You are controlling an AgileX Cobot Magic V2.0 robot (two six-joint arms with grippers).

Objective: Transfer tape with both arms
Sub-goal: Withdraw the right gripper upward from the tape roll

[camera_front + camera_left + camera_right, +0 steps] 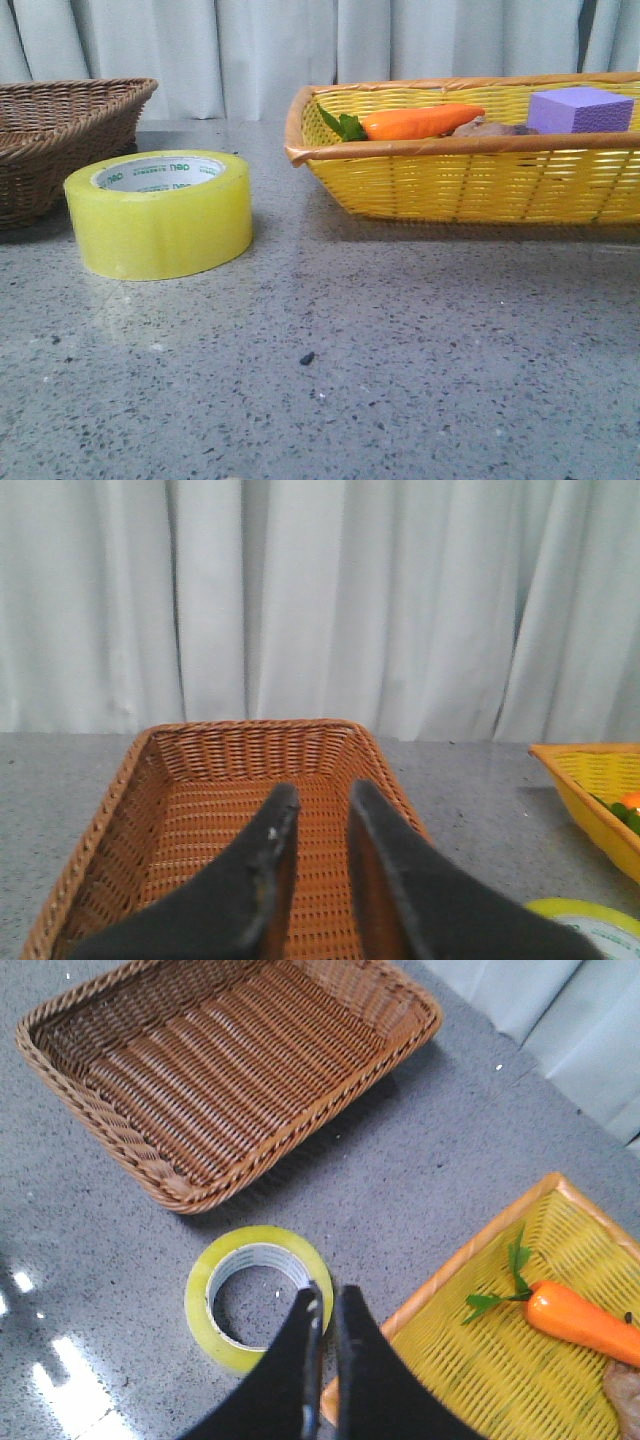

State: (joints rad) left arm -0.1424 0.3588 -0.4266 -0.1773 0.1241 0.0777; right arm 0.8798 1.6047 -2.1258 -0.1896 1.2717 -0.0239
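The yellow tape (pixel 160 215) lies flat on the grey table at the left, its white core with green letters facing up. No gripper shows in the front view. In the right wrist view my right gripper (pixel 323 1292) hangs high above the tape (pixel 215 1320), over its rim on the side toward the yellow basket; its jaws are almost together with nothing between them. In the left wrist view my left gripper (pixel 322 795) hovers over the brown basket (pixel 250 727) with its jaws a little apart and empty. An edge of the tape (pixel 590 920) shows beside it.
A brown wicker basket (pixel 60 110) stands just left of and behind the tape. A yellow basket (pixel 450 185) at the right holds an orange carrot (pixel 420 122) and a purple block (pixel 580 110). White curtains hang behind the table.
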